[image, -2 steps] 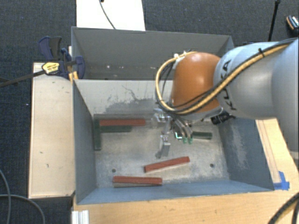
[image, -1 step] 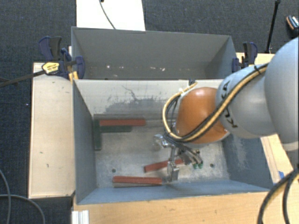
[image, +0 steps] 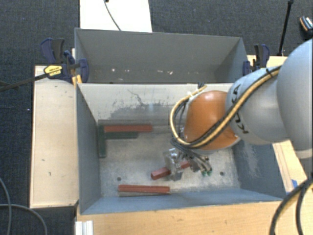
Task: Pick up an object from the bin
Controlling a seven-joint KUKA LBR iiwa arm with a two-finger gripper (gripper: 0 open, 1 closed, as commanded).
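Camera view.
A: Where is the gripper [image: 177,168]?
B: Low at the front middle of the bin [image: 89,146], against a small red block [image: 158,173]. Whether its grip is parted or closed cannot be told.
A: Any writing?
B: Black letters on the arm [image: 274,106], seemingly KUKA. One long red stick [image: 143,189] lies in front, another red stick [image: 127,128] at the rear left.

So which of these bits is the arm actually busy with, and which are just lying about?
In the job: the gripper, at the middle front; the small red block right at it, whether gripped I cannot tell.
Lying about: the long red stick at the front; the reddish-brown bar at the back left; the dark grey L-shaped piece beside it.
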